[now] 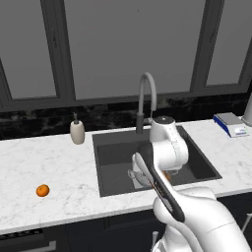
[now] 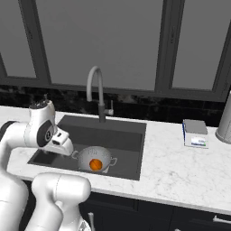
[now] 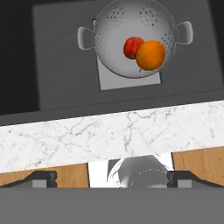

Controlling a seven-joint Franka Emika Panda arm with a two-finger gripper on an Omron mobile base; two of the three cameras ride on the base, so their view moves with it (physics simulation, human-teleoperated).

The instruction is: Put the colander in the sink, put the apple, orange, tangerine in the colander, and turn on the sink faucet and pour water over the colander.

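Observation:
The silver colander stands on the sink floor, over the paler square patch. Inside it lie the red apple and the orange, touching each other. My gripper hangs open above the counter's front edge, apart from the colander, with nothing between its fingers. From the right base the colander shows the orange in it. The arm hides part of the colander from the left base. The tangerine sits alone on the counter, left of the sink. The faucet arches behind the basin.
A cream soap bottle stands at the sink's back left corner. A small white and blue scale lies on the marble counter to the right. Dark windows run along the back wall. Wooden floor shows below the counter edge.

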